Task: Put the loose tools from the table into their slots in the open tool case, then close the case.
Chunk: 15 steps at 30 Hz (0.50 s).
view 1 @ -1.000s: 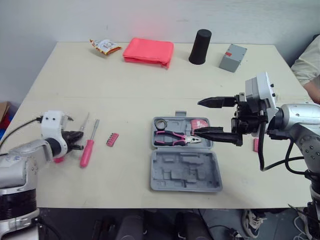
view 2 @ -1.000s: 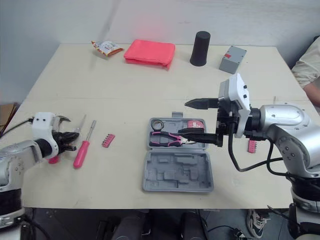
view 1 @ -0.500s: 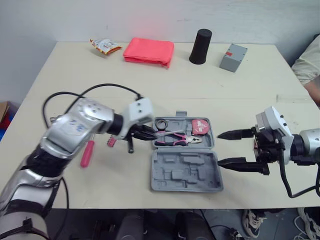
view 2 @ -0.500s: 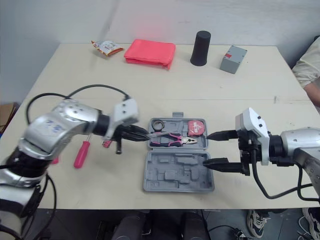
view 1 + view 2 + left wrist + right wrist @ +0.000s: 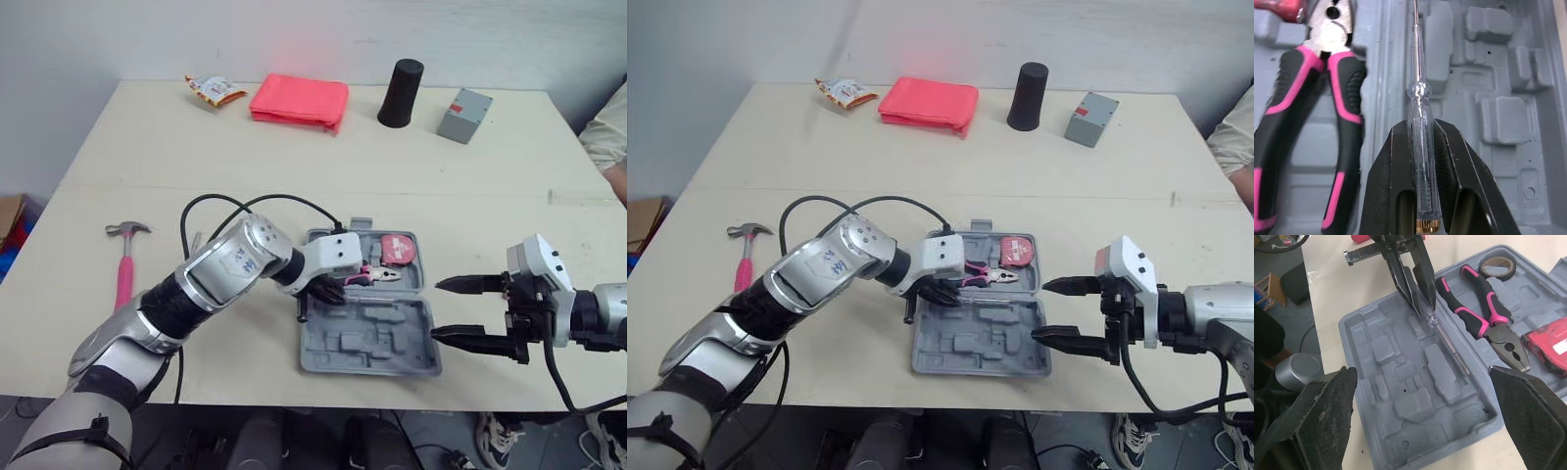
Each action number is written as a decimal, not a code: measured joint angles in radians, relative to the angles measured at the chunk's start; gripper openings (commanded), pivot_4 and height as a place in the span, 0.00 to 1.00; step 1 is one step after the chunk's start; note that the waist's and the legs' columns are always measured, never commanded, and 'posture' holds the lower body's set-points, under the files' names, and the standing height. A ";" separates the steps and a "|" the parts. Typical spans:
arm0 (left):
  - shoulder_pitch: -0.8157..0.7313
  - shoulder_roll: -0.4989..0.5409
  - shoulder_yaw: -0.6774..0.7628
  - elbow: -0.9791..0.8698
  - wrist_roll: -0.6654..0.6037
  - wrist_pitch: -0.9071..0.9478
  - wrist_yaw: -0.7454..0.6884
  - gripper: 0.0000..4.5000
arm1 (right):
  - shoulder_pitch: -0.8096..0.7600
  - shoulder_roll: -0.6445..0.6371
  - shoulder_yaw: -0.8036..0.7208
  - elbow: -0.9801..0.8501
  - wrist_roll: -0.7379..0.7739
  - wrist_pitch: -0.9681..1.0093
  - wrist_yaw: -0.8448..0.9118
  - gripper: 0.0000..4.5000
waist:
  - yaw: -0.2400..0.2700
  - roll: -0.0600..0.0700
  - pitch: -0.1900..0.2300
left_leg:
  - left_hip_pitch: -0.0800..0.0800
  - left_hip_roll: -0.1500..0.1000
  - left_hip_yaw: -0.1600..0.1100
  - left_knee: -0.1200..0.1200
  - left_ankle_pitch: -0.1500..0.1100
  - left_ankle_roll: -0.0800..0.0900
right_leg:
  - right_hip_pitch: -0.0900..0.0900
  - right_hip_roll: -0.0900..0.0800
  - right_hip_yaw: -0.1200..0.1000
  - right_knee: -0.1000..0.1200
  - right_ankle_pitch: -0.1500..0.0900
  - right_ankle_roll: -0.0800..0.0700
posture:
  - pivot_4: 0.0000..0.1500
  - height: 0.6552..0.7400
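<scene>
Head views: compared with half a second earlier, the left gripper [image 5: 328, 291] had gone from the left edge of the tool case [image 5: 367, 367] to right over it, around the line between the two halves, close to the pliers [image 5: 377, 277]. The right gripper [image 5: 436, 309] had barely changed: parked just off the case's right side, fingers spread wide apart. The left arm had moved out of the way, so a pink-handled hammer [image 5: 124, 266] showed on the table [image 5: 245, 147], well off to the left. A red tape measure [image 5: 397, 248] sat in the far half of the case. From up here I couldn't tell what the left one had hold of.

Left wrist view: this cleared it up. The two black fingers [image 5: 1386, 191] were clamped on the clear handle of a thin screwdriver [image 5: 1419, 117]. The handle ran straight down the middle between them, and the metal shaft poked out past the tips over the grey moulded tray. The pliers lay just beside it. Couldn't tell if the tip touched the tray.

Right wrist view: looking across from the other side, it added the screwdriver slanting over the half nearer the robot, plus a roll of tape [image 5: 1497, 267] in the far half beyond the pliers
</scene>
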State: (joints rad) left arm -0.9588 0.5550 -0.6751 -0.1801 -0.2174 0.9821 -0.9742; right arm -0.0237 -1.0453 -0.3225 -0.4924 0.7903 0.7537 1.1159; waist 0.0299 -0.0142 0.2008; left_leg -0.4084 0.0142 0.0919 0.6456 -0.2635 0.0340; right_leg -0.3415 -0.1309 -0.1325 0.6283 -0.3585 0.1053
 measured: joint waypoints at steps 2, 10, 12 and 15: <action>0.000 0.000 -0.004 0.000 0.010 -0.006 -0.007 0.01 | 0.010 0.001 0.000 0.000 -0.003 -0.009 -0.002 1.00 | 0.000 0.000 0.000 | 0.000 0.000 0.000 0.000 0.000 0.000 | 0.000 0.000 0.000 0.000 0.000 0.000 | 1.00 0.95; -0.011 0.013 -0.023 0.010 0.051 -0.035 -0.051 0.01 | 0.008 0.001 0.003 0.008 -0.024 -0.014 -0.006 1.00 | -0.001 0.000 0.000 | 0.000 0.000 0.000 0.000 0.000 0.000 | 0.000 0.000 0.000 0.000 0.000 0.000 | 1.00 0.95; -0.012 0.013 -0.032 0.020 0.067 -0.052 -0.058 0.01 | 0.007 0.001 0.003 0.008 -0.023 -0.014 -0.009 1.00 | 0.000 0.000 0.000 | 0.000 0.000 0.000 0.001 0.000 0.000 | 0.000 0.000 0.000 0.000 0.000 0.000 | 1.00 0.95; -0.019 0.007 -0.040 0.033 0.091 -0.074 -0.067 0.01 | 0.004 0.003 0.003 0.008 -0.021 -0.014 -0.015 1.00 | 0.001 0.000 0.000 | 0.000 0.000 0.000 0.001 0.000 0.000 | 0.001 0.000 0.000 0.000 0.000 0.000 | 1.00 0.95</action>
State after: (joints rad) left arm -0.9774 0.5624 -0.7155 -0.1473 -0.1263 0.9084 -1.0408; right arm -0.0196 -1.0426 -0.3198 -0.4848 0.7690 0.7396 1.1013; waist 0.0306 -0.0142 0.2008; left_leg -0.4082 0.0141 0.0915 0.6467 -0.2637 0.0344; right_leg -0.3407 -0.1307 -0.1328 0.6285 -0.3585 0.1053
